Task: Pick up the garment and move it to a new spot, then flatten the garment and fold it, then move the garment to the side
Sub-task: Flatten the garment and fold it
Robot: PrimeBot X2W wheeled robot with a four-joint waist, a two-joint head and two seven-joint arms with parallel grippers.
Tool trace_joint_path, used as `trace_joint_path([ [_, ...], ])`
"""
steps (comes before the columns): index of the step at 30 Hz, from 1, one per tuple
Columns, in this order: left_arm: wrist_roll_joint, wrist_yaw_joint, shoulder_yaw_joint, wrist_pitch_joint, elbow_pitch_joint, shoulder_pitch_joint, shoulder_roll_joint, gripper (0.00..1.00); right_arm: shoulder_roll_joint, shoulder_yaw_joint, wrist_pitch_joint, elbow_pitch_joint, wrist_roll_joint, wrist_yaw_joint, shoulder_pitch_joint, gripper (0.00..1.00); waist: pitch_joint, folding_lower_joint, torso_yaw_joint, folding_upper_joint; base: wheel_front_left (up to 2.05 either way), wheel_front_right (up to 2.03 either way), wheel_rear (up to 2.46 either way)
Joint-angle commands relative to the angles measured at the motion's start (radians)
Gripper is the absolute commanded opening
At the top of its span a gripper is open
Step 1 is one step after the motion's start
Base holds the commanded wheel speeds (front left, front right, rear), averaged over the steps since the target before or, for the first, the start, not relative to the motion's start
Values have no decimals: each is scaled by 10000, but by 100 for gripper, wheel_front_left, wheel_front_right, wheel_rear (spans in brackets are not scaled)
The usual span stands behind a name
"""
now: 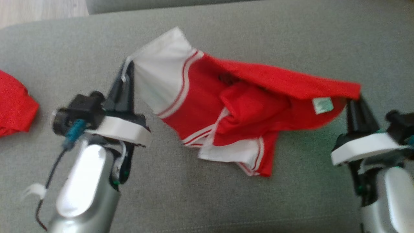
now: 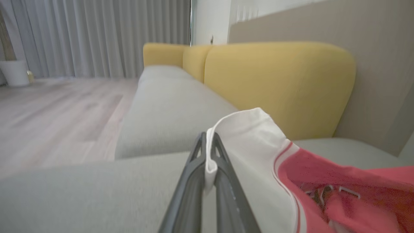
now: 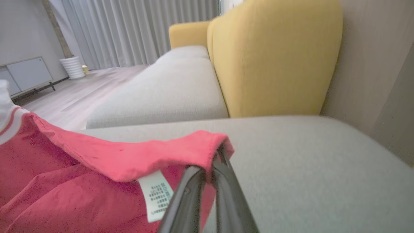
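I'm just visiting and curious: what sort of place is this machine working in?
Probably a home living room: a grey sofa seat with yellow back cushions, floor-length curtains and a wooden floor.

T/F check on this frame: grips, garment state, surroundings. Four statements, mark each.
1. The left gripper is shut on the white end of the red-and-white fabric garment. True.
2. The right gripper hangs open above it. False: the right gripper is shut on its red edge, beside the white care label.
3. The garment lies flat and folded. False: it hangs crumpled between both grippers.
4. Another red cloth lies on the grey sofa cushion at the robot's left. True.
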Motion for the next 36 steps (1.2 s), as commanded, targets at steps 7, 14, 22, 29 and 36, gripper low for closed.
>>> trace_joint_path([
  [7,621,285,843,-122,-3011,-799,673,0,-639,-71,1171,-2494,-176,77,-937,0,-674,0,55,0,0,0,0],
  [14,728,353,1090,459,-4139,-1785,987,0,-954,-342,2073,-3637,85,77,-1696,0,-1326,0,128,0,0,0,0],
  [22,504,469,1092,1152,-4511,-1500,1034,0,-1009,-476,2626,-3800,429,77,-1657,0,-1659,0,227,0,0,0,0],
  [29,255,294,1027,1214,-4078,-1930,981,0,-1024,-548,2784,-3387,778,77,-2136,0,-1380,0,308,0,0,0,0],
  [36,7,-393,843,810,-1595,-4338,714,0,-1039,-420,2439,-1388,1287,77,-4587,0,-442,0,287,0,0,0,0],
])
